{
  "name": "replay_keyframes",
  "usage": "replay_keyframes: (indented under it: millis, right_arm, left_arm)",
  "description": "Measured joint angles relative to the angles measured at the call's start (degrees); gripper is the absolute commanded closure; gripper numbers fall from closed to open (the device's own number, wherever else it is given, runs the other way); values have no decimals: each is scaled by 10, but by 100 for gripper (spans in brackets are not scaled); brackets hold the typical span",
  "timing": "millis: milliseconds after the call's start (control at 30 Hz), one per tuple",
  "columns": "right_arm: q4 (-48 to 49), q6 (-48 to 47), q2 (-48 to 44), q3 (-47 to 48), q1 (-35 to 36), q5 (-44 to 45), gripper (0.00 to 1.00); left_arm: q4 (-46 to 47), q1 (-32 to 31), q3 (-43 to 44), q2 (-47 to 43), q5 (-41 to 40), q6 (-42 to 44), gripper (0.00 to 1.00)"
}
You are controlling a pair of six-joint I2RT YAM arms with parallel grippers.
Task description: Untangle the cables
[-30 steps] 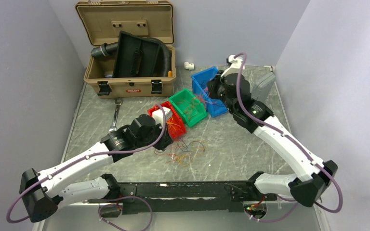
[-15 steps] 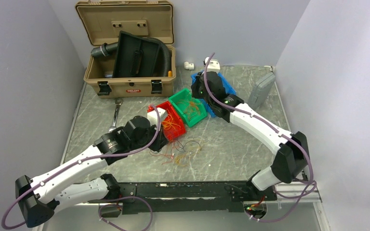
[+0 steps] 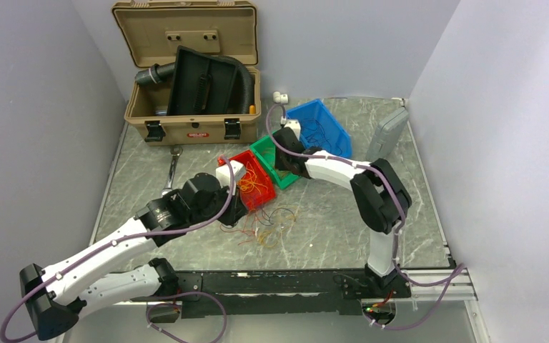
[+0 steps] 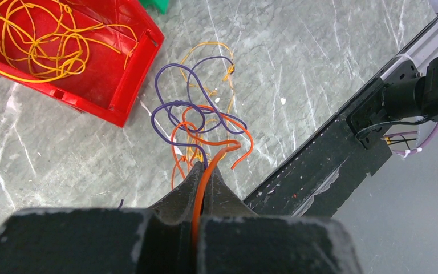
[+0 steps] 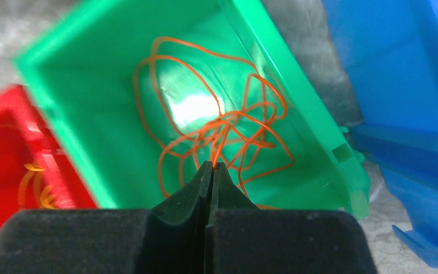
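Cables (image 4: pixel 197 123): a loose knot of purple and orange lies mid-frame in the left wrist view, on the table (image 4: pixel 319 68) just below the red bin (image 4: pixel 108 63). Left gripper (image 4: pixel 205 174) is clamped tight on one orange strand (image 4: pixel 200 200) that leads up into the knot. Right gripper (image 5: pixel 212 171) is shut, tips over the green bin (image 5: pixel 63 97). Orange loops (image 5: pixel 222 131) crowd its tips; held or not, cannot tell.

Judgement: partly done. Yellow-orange coils (image 4: pixel 40 45) sit sorted in red and orange in green. The table knot is still to be pulled apart.

Since a second ago, the right arm has swung from the blue bin (image 5: pixel 399 63) across to green. The left arm has barely moved. The knot is little changed.
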Motion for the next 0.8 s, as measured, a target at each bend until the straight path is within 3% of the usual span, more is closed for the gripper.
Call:
replay_keyframes:
  millis: [33,133,267,567,800]
  right_arm:
    - [-8,2,14,0,-1,-1,98]
    - [-24,4,22,-5,-4,-9,62]
    - [-27,-6,-10,-9,-5,-17,39]
    - [-78,-29,-194,-41,-5,-31,19]
    - [-54,-80,-403,-240,-6,-172,15]
  left_arm:
    - [0,0,0,-1,0,0,100]
    - [0,0,0,-3,0,0,100]
    - [0,0,0,-2,0,4,100]
    - [-7,1,13,22,1,16,100]
    - [10,2,30,47,21,21,100]
